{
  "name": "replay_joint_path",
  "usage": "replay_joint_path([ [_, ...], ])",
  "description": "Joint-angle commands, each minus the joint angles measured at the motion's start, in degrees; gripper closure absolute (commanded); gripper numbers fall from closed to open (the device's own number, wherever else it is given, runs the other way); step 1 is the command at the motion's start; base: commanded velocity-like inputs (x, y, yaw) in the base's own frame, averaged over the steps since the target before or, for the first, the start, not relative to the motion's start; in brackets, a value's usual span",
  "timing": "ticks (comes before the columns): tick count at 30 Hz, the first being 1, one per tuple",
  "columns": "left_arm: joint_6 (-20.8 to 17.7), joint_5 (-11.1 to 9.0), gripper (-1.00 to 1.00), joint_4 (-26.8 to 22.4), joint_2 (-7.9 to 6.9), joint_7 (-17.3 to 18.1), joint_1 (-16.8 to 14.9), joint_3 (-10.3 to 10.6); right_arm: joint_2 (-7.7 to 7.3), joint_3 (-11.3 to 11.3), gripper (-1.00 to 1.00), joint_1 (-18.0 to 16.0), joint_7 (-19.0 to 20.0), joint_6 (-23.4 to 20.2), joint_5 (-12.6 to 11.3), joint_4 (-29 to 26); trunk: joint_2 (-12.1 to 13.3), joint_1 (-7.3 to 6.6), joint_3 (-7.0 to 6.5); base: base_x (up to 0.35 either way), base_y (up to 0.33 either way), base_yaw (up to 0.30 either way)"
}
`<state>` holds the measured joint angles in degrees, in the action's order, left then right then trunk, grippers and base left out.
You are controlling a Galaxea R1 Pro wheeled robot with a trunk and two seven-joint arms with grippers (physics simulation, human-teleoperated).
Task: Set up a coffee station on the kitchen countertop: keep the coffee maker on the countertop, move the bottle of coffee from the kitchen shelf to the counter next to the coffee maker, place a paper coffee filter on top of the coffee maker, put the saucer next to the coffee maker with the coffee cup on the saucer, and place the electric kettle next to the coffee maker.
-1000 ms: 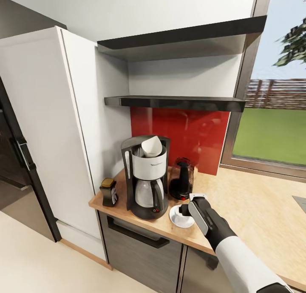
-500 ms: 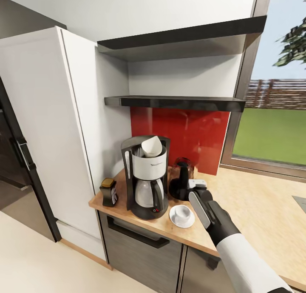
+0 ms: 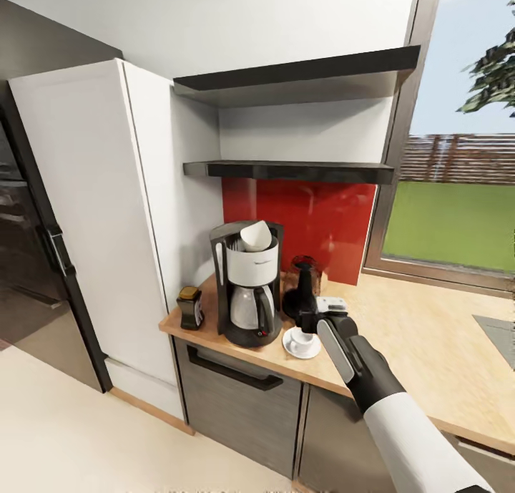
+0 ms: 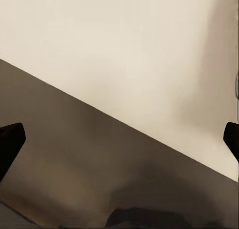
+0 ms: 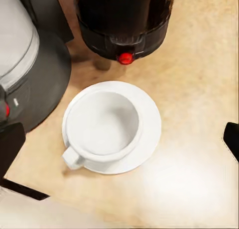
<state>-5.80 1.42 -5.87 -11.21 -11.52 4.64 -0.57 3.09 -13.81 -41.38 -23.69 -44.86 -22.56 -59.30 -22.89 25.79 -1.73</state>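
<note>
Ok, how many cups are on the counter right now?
1. The coffee cup sits on the saucer, beside the coffee maker and in front of the electric kettle.

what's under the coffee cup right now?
The coffee cup sits on the white saucer, which rests on the wooden countertop. The saucer's rim shows all round; its centre is covered by the cup.

Home kitchen: wooden countertop (image 3: 422, 350), red backsplash (image 3: 315, 221), wall shelves (image 3: 286, 169), tall refrigerator (image 3: 79, 221), garden window (image 3: 458, 192).
</note>
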Motion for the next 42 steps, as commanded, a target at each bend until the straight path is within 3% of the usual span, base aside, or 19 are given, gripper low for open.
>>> replay_joint_path([
  [1, 0.4, 0.1, -1.0, -2.2, 0.03, -0.1, 0.1, -0.1, -0.01, -0.2, -1.0, 0.0, -0.6, -0.1, -0.6, -1.1, 0.0, 0.0, -0.05, -0.22, 0.0, 0.0],
  [4, 5.6, 0.0, -1.0, -5.3, 0.05, 0.0, 0.1, -0.1, -0.03, -0.2, -1.0, 0.0, -0.6, 0.5, -0.5, -2.0, 0.0, 0.0, -0.29, -0.103, 0.0, 0.0],
  [6, 10.7, 0.0, -1.0, -6.1, 0.05, 0.0, 0.0, -0.1, -0.1, -0.2, -1.0, 0.0, -0.6, 5.3, -0.4, -2.0, 0.0, 0.0, -0.47, -0.018, 0.0, 0.0],
  [8, 15.0, -0.1, -1.0, -6.3, 0.05, 0.0, 0.0, -0.1, -0.15, -0.3, -1.0, 0.6, -0.5, 13.5, -0.1, -1.7, 0.0, 0.0, -0.64, -0.007, 0.0, 0.0],
  [9, 15.6, -0.1, -1.0, -6.3, 0.03, 0.0, 0.0, -0.1, -0.16, -0.3, -1.0, 0.9, -0.5, 15.5, -0.1, -1.7, 0.0, 0.0, -0.71, -0.004, 0.0, 0.0],
  [11, 17.3, -0.1, -1.0, -6.3, 0.05, 0.0, 0.0, -0.1, -0.22, -0.4, -1.0, 2.8, -0.4, 24.3, 0.4, -1.1, 0.0, 0.0, -0.86, -0.002, 0.0, 0.0],
  [13, 18.2, -0.2, -1.0, -6.3, 0.05, 0.0, -0.1, -0.1, -0.26, -0.5, -1.0, 5.9, -0.2, 38.7, 4.3, 0.5, 0.0, 0.0, -0.95, 0.0, 0.0, 0.0],
  [15, 18.5, -0.3, -1.0, -6.4, 0.05, 0.0, -0.1, -0.1, -0.25, -0.6, -1.0, 8.1, -0.2, 47.6, 9.8, 2.2, 0.0, 0.0, -0.98, 0.0, 0.0, 0.0],
  [16, 18.5, -0.3, -1.0, -6.4, 0.05, 0.0, -0.2, -0.1, -0.23, -0.6, -1.0, 9.0, -0.2, 51.8, 13.1, 3.3, 0.0, 0.0, -0.99, 0.0, 0.0, 0.0],
  [18, 18.6, -0.3, -1.0, -6.4, 0.05, 0.0, -0.2, -0.2, -0.09, -0.7, -1.0, 11.2, -0.4, 65.6, 21.9, 7.4, 0.0, 0.0, -0.99, 0.0, 0.0, 0.0],
  [20, 18.7, -0.4, -1.0, -6.4, 0.11, 0.0, -0.2, -0.2, 0.03, -0.7, -1.0, 11.9, -0.6, 78.5, 25.3, 12.9, 0.0, 0.0, -1.0, 0.0, 0.0, 0.0],
  [22, 18.7, -0.4, -1.0, -6.4, 0.13, 0.1, -0.2, -0.2, 0.01, -0.7, -1.0, 12.1, -0.6, 84.6, 26.1, 15.5, 0.0, 0.0, -1.0, 0.0, 0.0, 0.0],
  [26, 18.7, -0.5, -1.0, -6.4, 0.21, 0.1, -0.2, -0.2, -0.03, -0.6, -1.0, 12.2, -0.6, 91.9, 26.6, 19.6, 0.0, 0.0, -1.0, 0.0, 0.0, 0.0],
  [32, 18.7, -0.5, -1.0, -6.4, 0.22, 0.1, -0.2, -0.2, 0.33, -0.7, -1.0, 12.5, -1.2, 99.0, 26.6, 24.9, 0.0, 0.0, -1.0, 0.0, 0.0, 0.0],
  [38, 18.7, -0.5, -1.0, -6.4, 0.22, 0.1, -0.2, -0.2, 2.95, -0.7, -1.0, 15.7, -11.2, 104.3, 26.4, 31.9, 0.0, 0.0, -1.0, 0.0, 0.0, 0.0],
  [42, 18.7, -0.5, -1.0, -6.3, 0.23, 0.1, -0.2, -0.2, 3.65, -0.7, -1.0, 18.5, -13.9, 104.8, 26.4, 33.0, 0.0, 0.0, -1.0, 0.0, 0.0, 0.0],
])
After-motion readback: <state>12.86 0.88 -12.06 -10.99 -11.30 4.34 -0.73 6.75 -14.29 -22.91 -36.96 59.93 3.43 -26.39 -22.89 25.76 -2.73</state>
